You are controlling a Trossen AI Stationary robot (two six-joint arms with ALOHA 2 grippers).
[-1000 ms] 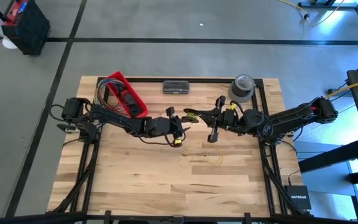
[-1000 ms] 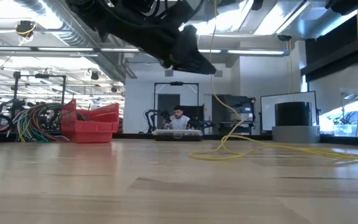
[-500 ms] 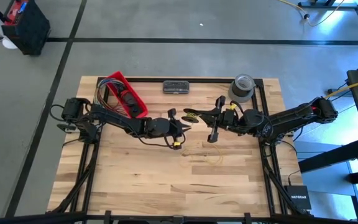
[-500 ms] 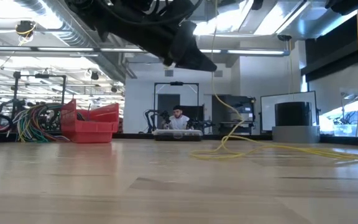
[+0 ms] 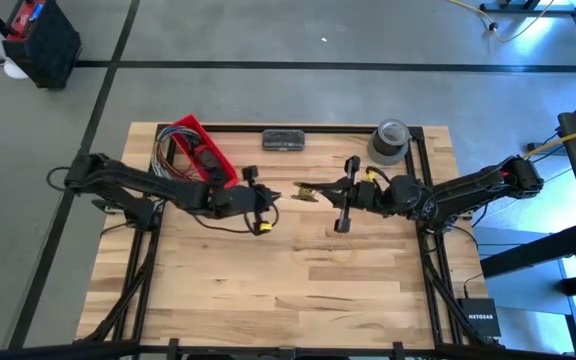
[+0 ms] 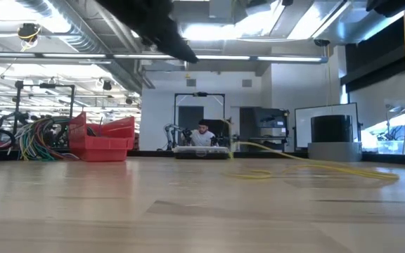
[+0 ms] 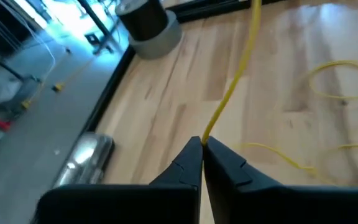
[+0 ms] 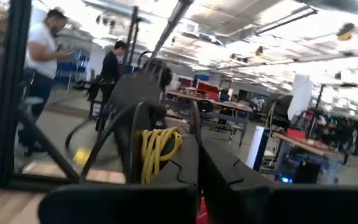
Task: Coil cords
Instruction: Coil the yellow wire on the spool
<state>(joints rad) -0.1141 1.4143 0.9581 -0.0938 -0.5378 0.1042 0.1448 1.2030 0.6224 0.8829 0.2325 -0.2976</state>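
Note:
A thin yellow cord lies in loose loops on the wood right of the table's middle, also seen in the left wrist view as loops. From there a strand rises to my left gripper, which is shut on it above the table's middle. My right gripper faces it from the right, shut, with a small coil of the cord at its fingers. My left gripper pinches one strand of the cord at the tips of its two fingers. The fingers lie along the strand, which runs on straight from them, clear of the table. My right gripper is shut on the small coil, whose several loops stand out beside its fingers. The fingers hide the place of contact. The coil is lifted clear of the table.
A red bin with multicoloured wires stands at the far left. A dark flat case and a roll of tape sit along the far edge. The table's near half is bare wood.
My left gripper has shut on the cord and drawn back toward the table's left edge, away from my right gripper. The strand that hung steeply down to the table now runs lower and flatter. The loops on the table have stayed.

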